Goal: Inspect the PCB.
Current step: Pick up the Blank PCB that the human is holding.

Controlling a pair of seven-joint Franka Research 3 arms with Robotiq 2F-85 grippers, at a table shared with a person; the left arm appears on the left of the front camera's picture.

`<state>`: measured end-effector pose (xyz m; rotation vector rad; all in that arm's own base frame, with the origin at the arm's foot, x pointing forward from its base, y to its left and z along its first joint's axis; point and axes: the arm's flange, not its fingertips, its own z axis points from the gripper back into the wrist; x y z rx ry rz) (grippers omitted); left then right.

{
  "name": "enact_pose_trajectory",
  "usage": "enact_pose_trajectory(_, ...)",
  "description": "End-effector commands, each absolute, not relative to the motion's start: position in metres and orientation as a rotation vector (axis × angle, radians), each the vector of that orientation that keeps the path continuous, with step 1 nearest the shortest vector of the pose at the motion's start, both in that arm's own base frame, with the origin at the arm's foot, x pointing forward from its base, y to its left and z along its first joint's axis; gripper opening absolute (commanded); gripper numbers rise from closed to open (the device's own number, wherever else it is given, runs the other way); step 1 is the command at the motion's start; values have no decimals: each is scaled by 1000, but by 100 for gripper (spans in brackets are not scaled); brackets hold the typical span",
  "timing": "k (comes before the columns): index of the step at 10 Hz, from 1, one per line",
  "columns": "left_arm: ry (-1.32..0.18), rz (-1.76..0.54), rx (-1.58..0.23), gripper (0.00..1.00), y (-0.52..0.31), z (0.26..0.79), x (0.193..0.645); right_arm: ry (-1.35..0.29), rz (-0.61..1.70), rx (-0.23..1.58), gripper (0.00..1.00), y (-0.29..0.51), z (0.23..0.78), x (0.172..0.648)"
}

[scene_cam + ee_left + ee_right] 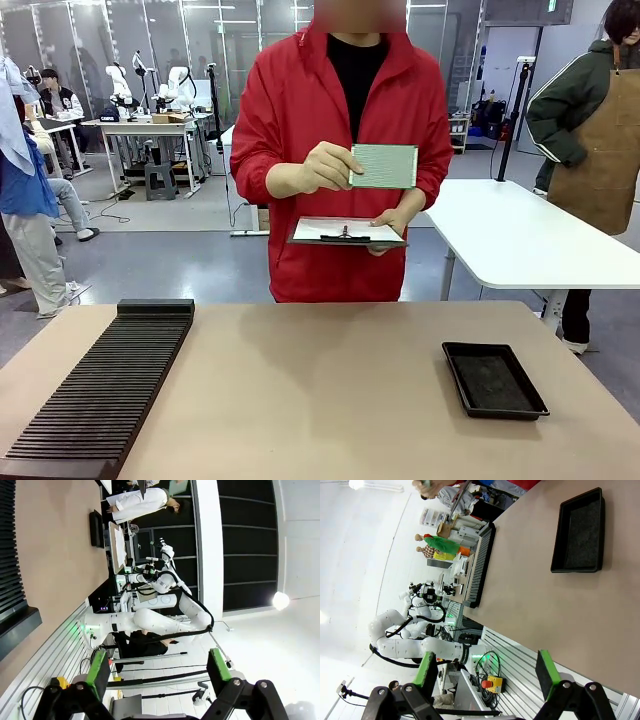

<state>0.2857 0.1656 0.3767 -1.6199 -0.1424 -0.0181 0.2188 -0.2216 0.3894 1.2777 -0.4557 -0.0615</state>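
PCB (384, 166) gripped by person's hand (325, 166) above clipboard (347, 231); left gripper (157, 657), right gripper (486, 664) agape; we'd wait for a steady handover.

Pale green PCB (384, 166), finely dotted, held far centre against a red jacket (290, 120) over a black top (357, 60) — white paper (350, 229) on the clipboard (300, 240) below. Plain tan table (320, 400); black tray (494, 379) near right, black ribbed rack (105, 385) near left.

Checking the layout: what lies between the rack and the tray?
Nothing. The front view shows bare table between rack and tray.
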Motion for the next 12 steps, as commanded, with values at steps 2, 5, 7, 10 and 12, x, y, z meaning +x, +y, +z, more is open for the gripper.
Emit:
enact_pose_trajectory(2,-134,2,-1597,100,166,382,287,-478,-52,1283,100,-223,391,219)
enact_pose_trajectory(5,-134,2,-1597,100,166,382,287,-478,-52,1283,100,-223,391,219)
enact_pose_trajectory(7,-134,2,-1597,100,166,382,287,-478,-52,1283,100,-223,391,219)
enact_pose_trajectory(10,-134,2,-1597,100,166,382,287,-324,-138,1324,100,-206,423,230)
enact_pose_trajectory(12,-134,2,-1597,100,166,382,287,-136,-185,1437,100,-174,478,256)
